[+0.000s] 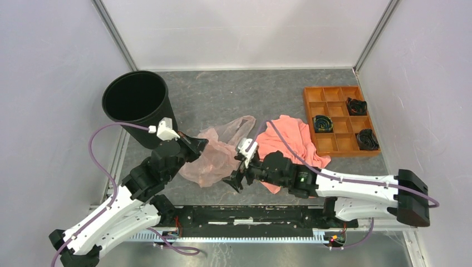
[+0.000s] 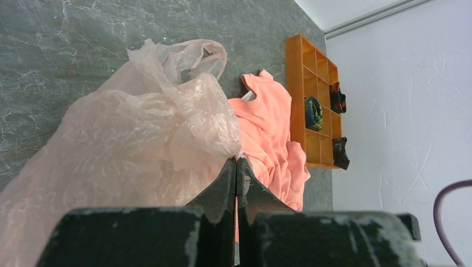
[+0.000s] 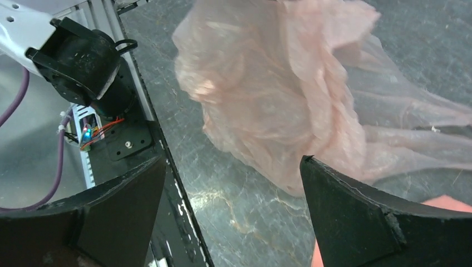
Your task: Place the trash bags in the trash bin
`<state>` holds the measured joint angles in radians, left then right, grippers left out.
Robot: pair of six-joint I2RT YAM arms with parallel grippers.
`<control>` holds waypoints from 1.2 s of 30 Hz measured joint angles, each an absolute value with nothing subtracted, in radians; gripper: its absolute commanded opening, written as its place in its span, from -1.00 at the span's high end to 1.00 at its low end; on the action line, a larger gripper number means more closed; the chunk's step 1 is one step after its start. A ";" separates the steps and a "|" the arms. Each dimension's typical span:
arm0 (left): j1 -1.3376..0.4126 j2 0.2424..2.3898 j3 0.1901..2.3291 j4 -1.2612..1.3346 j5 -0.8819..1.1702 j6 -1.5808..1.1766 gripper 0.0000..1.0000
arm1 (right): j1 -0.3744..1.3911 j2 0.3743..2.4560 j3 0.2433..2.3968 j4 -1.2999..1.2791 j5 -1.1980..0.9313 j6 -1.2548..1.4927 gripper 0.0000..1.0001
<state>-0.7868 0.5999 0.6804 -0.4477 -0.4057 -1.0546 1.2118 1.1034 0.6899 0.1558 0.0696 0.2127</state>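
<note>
Trash bag (image 1: pixel 214 156) — pale pink, crumpled — hangs from the left gripper over the grey table (image 1: pixel 222 89) mid-scene, just beyond the right gripper (image 1: pixel 236 177), whose jaws stand wide apart, holding nothing. At the bag's left edge the left gripper (image 1: pixel 199 143) has its fingers pressed together on a fold of film. An orange cloth (image 1: pixel 289 142) touches the bag's right side. Far left stands the black trash bin (image 1: pixel 142 130) — upright; far right, an orange tray (image 1: pixel 306 111).

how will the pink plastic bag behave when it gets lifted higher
Probably floppy: the pink bag is crumpled, so it should drape from the pinch of the left gripper. Likely very light, its film being see-through. It looks wider than the black bin, so it may snag on the rim.
</note>
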 measured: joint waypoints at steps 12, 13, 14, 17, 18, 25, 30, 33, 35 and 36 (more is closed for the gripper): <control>-0.787 0.616 0.681 -0.435 -0.389 -1.055 0.96 | 1.435 1.380 0.864 0.288 0.303 -0.141 -0.42; -0.787 0.618 0.682 -0.435 -0.389 -1.055 0.96 | 1.434 1.396 0.865 0.299 0.318 -0.163 -0.24; -0.787 0.620 0.682 -0.436 -0.389 -1.055 0.96 | 1.433 1.411 0.865 0.303 0.329 -0.182 0.04; -0.787 0.627 0.694 -0.441 -0.391 -1.054 0.96 | 1.431 1.448 0.852 0.320 0.339 -0.206 0.79; -0.787 0.632 0.708 -0.448 -0.393 -1.054 0.96 | 1.431 1.453 0.836 0.334 0.336 -0.210 0.92; -0.787 0.672 0.850 -0.508 -0.465 -0.987 0.96 | 1.438 1.427 0.548 0.435 0.244 -0.183 0.99; -0.787 0.757 1.036 -0.564 -0.536 -0.878 0.96 | 1.440 1.377 0.410 0.511 0.196 -0.146 0.99; -0.786 0.804 1.126 -0.570 -0.568 -0.815 0.96 | 1.440 1.378 0.395 0.567 0.196 -0.126 0.99; -0.786 0.841 1.184 -0.574 -0.575 -0.772 0.96 | 1.440 1.393 0.401 0.602 0.221 -0.113 1.00; -0.786 0.868 1.229 -0.575 -0.574 -0.743 0.96 | 1.440 1.408 0.410 0.613 0.242 -0.103 0.99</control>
<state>-0.7864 0.8680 1.2285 -0.5747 -0.5743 -0.7429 1.4399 1.4082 0.4099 0.6132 0.2424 -0.1032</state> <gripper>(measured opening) 0.032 0.010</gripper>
